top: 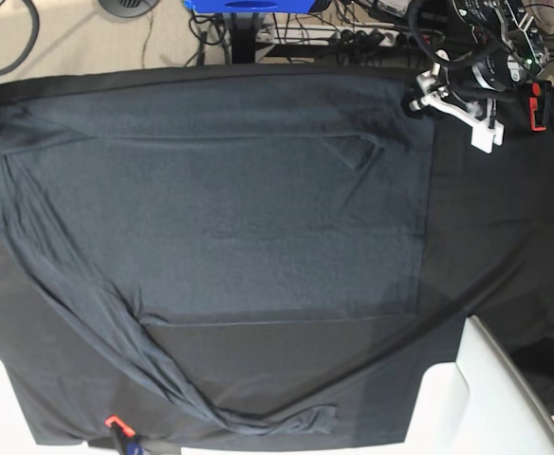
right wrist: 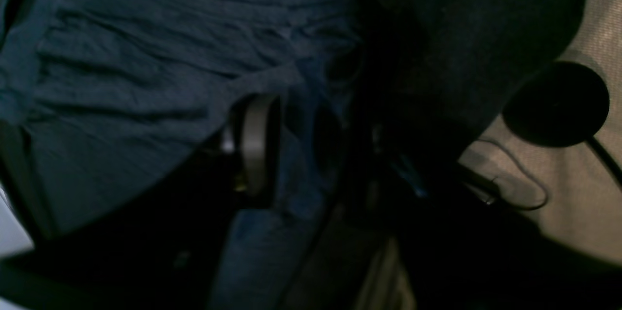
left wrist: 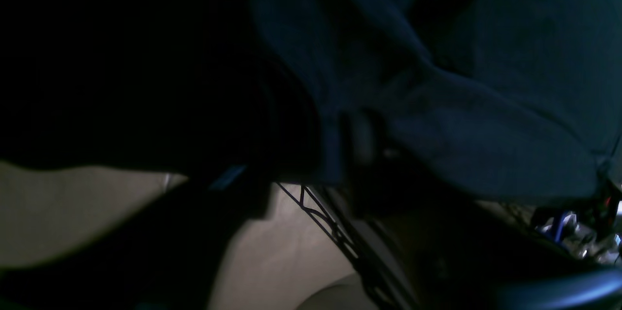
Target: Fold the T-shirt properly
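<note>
Left hand [left wrist: 342, 142]: opening around a fold of the T-shirt [top: 258, 218]. The wrist view is dim, but a strip of slate-grey knit runs down between a pale pad and the dark finger beside it. The rest of the cloth bulges over the hand.

Right hand [right wrist: 291, 149]: also opening around the T-shirt. A narrow band of cloth passes between a pale finger [right wrist: 255, 145] and a darker one. Gathered, wrinkled knit fans out from the fingers.

Overhead view, near to far, all placed against the T-shirt:
- Just past its near end, at the surface edge, an orange clamp [top: 114, 422].
- At both near corners, pale panels [top: 438, 408].
- One long sleeve [top: 116, 332] trails from the shirt's far corner on the view's left. It sweeps toward the near edge and ends in a crumpled cuff.
- The body lies flat and spread on the black tablecloth [top: 505, 237], mostly smooth. A small creased flap sits near its far hem.
- The far edge is drawn out along the far side of the surface. The left arm sits at the corner on the view's right, the right arm at the opposite corner, barely in frame.
- Beyond the shirt: a red clamp [top: 540, 104], a blue object [top: 249, 5], and cables on beige floor.
</note>
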`<state>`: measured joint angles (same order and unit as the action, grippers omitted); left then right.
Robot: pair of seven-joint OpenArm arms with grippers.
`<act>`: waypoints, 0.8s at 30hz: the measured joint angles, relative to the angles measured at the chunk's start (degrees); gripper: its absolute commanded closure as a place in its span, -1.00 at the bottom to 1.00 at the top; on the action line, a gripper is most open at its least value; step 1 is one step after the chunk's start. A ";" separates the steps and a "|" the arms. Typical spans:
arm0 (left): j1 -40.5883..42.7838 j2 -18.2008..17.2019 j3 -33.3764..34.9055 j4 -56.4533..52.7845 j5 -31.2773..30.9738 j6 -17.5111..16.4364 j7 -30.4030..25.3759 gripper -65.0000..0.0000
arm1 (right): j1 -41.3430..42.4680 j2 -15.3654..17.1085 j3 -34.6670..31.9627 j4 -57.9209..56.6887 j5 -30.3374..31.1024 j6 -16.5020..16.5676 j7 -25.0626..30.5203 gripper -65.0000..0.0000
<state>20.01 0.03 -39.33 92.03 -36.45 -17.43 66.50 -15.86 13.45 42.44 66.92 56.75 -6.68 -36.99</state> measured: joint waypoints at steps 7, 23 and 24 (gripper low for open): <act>-0.15 0.22 -2.36 -0.02 -0.26 0.96 -1.01 -0.82 | 0.24 0.61 0.00 0.59 -0.13 -1.14 0.61 -0.33; -3.43 -9.07 -8.15 -0.15 0.00 0.98 -3.69 -0.84 | 3.23 11.02 -0.42 -0.28 -1.66 -2.58 0.04 -0.34; -3.98 -9.60 -8.15 -0.15 0.02 0.98 -3.72 -0.84 | 4.15 11.65 -0.50 -0.33 -1.66 -2.51 -0.04 -0.34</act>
<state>16.03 -9.56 -47.48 91.88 -36.42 -16.45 62.78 -11.70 25.10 41.93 66.59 55.09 -9.19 -37.04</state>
